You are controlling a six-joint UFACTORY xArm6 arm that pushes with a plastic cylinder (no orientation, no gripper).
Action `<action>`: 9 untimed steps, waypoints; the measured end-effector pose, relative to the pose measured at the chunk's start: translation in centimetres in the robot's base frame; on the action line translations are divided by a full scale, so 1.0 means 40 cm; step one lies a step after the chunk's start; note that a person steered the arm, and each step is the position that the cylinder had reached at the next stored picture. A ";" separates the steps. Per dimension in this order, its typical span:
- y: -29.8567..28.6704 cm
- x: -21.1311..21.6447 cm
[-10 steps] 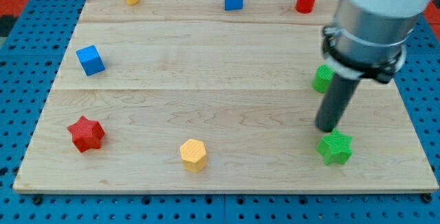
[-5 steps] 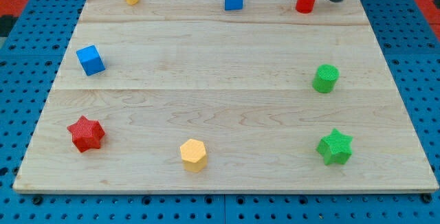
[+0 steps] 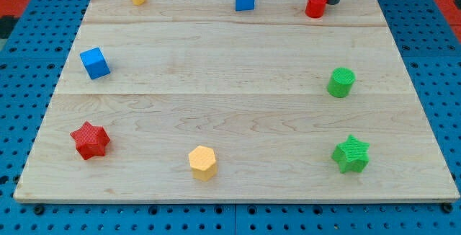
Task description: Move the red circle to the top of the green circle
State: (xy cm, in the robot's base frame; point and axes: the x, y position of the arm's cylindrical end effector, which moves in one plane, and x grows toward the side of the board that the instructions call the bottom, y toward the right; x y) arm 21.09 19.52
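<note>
On the wooden board [image 3: 230, 47], my tip [image 3: 333, 2] (no fingers) touches the red circle [image 3: 315, 6].

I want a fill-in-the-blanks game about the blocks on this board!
1. My tip is right beside the ___ circle, on its right in the view.
2. The green circle sits above the green ___ in the view.
3. The yellow hexagon is near the view's ___ edge.
4. Near the red star, higher in the view, is the blue ___.

Missing words: red; star; bottom; cube
</note>
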 end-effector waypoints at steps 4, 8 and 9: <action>-0.119 -0.039; -0.249 0.043; -0.342 0.063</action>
State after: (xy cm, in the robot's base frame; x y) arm 23.62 5.84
